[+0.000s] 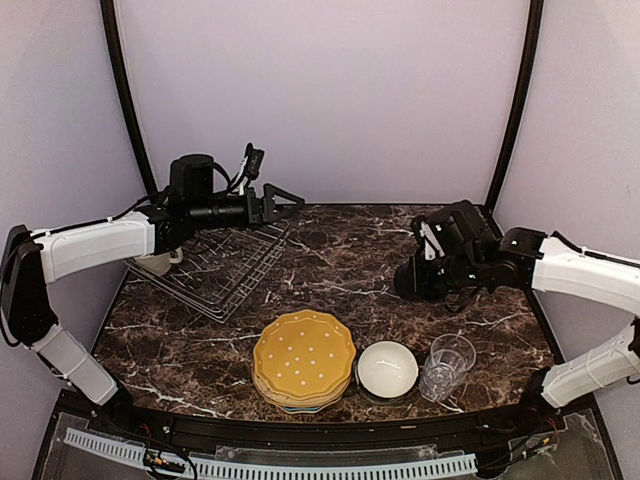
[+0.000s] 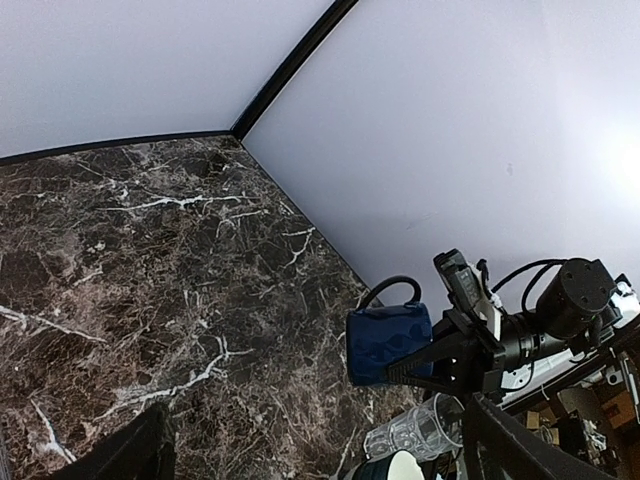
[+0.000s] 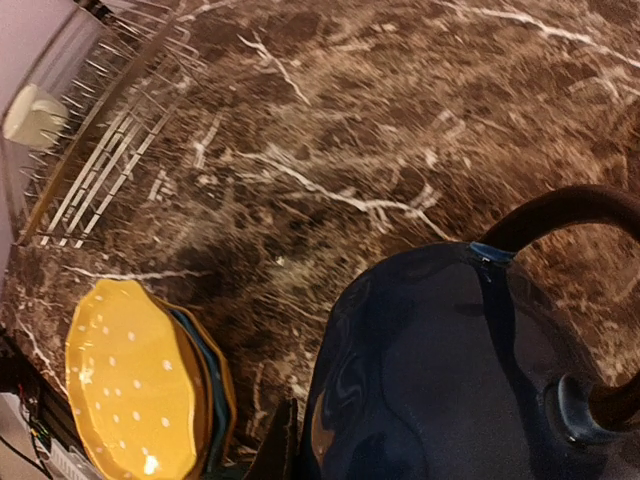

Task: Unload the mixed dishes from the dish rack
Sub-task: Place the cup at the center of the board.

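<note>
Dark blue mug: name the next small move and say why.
Probably lower the right hand and set the dark blue mug on the marble table just beyond the glass tumbler: the hand is shut on it, apparently in the air, and that spot looks bare.

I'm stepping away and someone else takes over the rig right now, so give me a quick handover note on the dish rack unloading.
Left gripper: open, empty, above the far end of the dish rack.
Right gripper: shut on the dark blue mug, out over the marble table, right of the rack.
Done: plate stack with yellow on top, white bowl and glass tumbler stand in a row near the table's front edge.
Left: set the blue mug down. The cream mug is at the rack's left end; whether it is in the rack or beside it, I cannot tell.
</note>
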